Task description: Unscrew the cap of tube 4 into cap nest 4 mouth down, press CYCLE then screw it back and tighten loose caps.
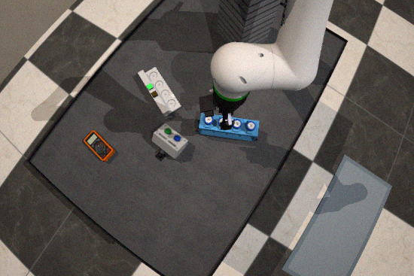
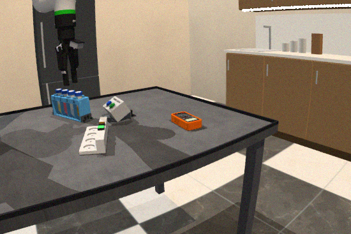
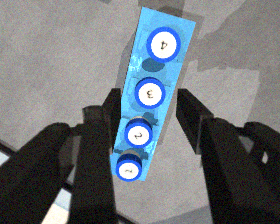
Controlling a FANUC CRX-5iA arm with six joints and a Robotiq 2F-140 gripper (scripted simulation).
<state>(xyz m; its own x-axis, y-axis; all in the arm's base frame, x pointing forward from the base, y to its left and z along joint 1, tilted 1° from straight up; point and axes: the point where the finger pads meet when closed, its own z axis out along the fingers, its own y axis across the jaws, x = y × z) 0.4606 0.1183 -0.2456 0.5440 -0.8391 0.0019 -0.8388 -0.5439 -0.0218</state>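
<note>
Blue decapping station directly below gripper. Gripper partly open, holds nothing, hangs clear above the caps. Fingers straddle rack on both sides in wrist view, near cap 2 and cap 3. Cap 4 on its tube at far end, beyond fingertips. Cap tray well apart from gripper, nests bare, green lamp lit. Key housing near tray and station.

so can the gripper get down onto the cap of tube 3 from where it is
Probably yes. The gripper hangs open and empty above the blue tube rack, roughly between caps 2 and 3. Cap 3 sits on its tube with nothing over it; a short shift along the rack, then straight down, looks free.
</note>
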